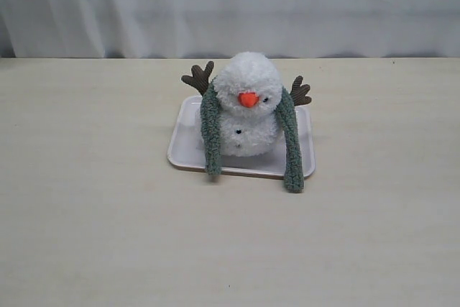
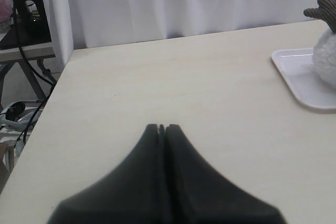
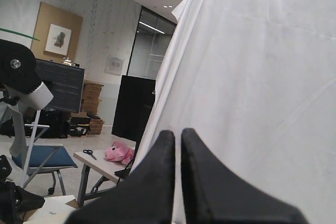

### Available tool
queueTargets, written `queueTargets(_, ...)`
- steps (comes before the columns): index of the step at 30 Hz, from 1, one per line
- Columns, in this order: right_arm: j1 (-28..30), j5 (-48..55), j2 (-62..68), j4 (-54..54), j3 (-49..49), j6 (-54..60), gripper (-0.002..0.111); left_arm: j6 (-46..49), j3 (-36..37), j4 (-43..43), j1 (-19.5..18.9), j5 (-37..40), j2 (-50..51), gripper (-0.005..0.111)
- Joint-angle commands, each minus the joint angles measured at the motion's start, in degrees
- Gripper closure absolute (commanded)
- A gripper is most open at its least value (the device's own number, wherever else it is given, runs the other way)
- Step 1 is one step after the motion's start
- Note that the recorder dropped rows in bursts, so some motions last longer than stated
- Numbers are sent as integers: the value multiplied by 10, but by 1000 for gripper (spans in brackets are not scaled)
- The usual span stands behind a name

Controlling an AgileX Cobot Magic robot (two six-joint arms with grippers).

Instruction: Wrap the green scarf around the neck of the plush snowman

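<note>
Both ends of the green scarf [image 1: 290, 141] hang uncrossed down the plush snowman [image 1: 246, 77] on the white tray [image 1: 185, 150], reaching its front edge, so wrapping appears draped but unfinished, while the left gripper [image 2: 161, 127] and right gripper [image 3: 177, 135] are clamped empty.

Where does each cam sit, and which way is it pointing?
Exterior: off the arms, facing the plush snowman on its tray, green scarf draped over it; no arm shows.
Left wrist: low over the table, looking toward the curtain; shut left claw shows.
Right wrist: aimed at curtain and room beyond; shut right claw shows.
Shared: exterior and left wrist both see snowman and tray.
</note>
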State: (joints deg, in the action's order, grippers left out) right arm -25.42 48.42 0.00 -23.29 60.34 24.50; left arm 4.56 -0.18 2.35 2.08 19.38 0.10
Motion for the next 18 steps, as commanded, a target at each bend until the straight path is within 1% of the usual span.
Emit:
queueTargets(1, -1, -3, 0, 0, 2, -1, 104, 1, 2, 0, -1, -7, -1, 107)
queueTargets(9, -1, -6, 0, 0, 2, -1, 104, 1, 2, 0, -1, -7, -1, 107)
queueTargets(12, -1, -40, 0, -20, 2, -13, 104, 1, 2, 0, -1, -7, -1, 107)
queueTargets(15, -1, -85, 0, 25, -1, -113, 104, 1, 2, 0, -1, -7, -1, 107)
queueTargets(18, -1, -100, 3, 147, -12, -253, 104, 1, 2, 0, -1, -7, -1, 107)
